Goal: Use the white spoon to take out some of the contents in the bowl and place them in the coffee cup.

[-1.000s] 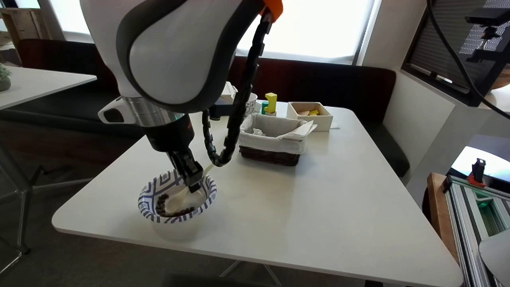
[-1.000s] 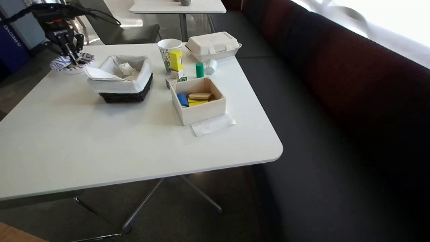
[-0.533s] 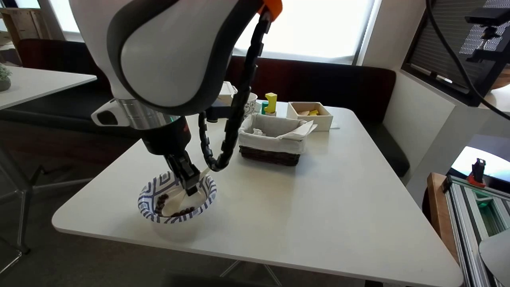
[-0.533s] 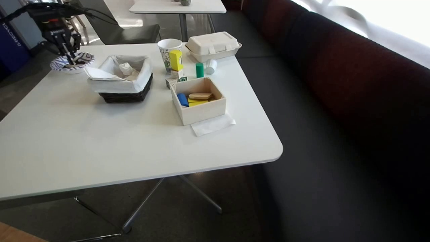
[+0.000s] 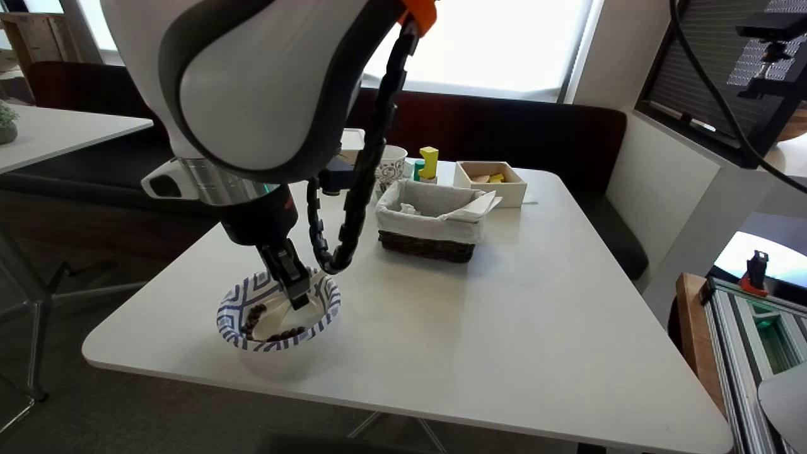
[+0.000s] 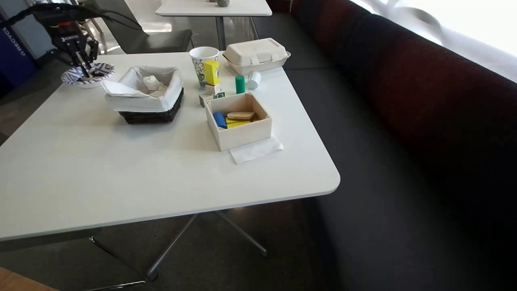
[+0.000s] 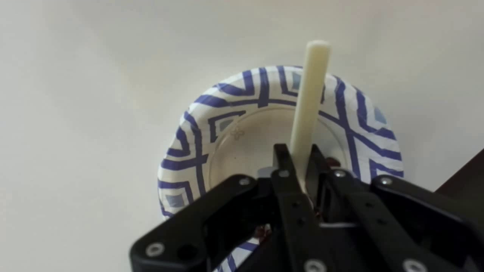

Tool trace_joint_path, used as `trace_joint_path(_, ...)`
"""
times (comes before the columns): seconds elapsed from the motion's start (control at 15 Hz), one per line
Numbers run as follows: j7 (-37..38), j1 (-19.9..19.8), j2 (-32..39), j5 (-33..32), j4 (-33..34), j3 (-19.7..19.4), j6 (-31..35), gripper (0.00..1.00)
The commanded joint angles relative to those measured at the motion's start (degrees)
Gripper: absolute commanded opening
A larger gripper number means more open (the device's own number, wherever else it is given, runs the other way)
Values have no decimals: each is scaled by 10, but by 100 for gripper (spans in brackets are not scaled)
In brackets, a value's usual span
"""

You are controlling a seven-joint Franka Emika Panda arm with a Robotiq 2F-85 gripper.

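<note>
My gripper [image 7: 298, 150] is shut on the handle of the pale white spoon [image 7: 310, 90], whose free end points up and away. In an exterior view the gripper [image 5: 299, 302] reaches down into the bowl, and the scoop of the spoon [image 5: 269, 326] lies low inside it. The bowl [image 5: 228, 315] is white with bold dark blue stripes; it also shows in the wrist view [image 7: 181, 162]. The contents [image 5: 251, 320] are small dark brown pieces around the scoop; whether any sit in the scoop is unclear. The patterned coffee cup [image 6: 199, 64] stands upright far from the gripper.
A dark wicker basket with white lining [image 5: 429, 224] stands between bowl and cup. Yellow [image 6: 211, 72] and green blocks [image 6: 240, 84], a wooden box [image 6: 242, 135] and a takeaway container [image 6: 254, 54] stand near the cup. The bowl sits near a table edge.
My gripper and the spoon have moved slightly left and down in an exterior view, with the scoop sliding towards the dark pieces. The bowl has shifted a little. The grip has stayed shut.
</note>
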Motion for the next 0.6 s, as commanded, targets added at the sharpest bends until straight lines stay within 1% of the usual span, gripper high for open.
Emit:
trace_joint_path(0.0, 33, 2, 20, -10, 14, -8, 36, 4)
trace_joint_path(0.53, 41, -22, 30, -10, -11, -15, 164, 4)
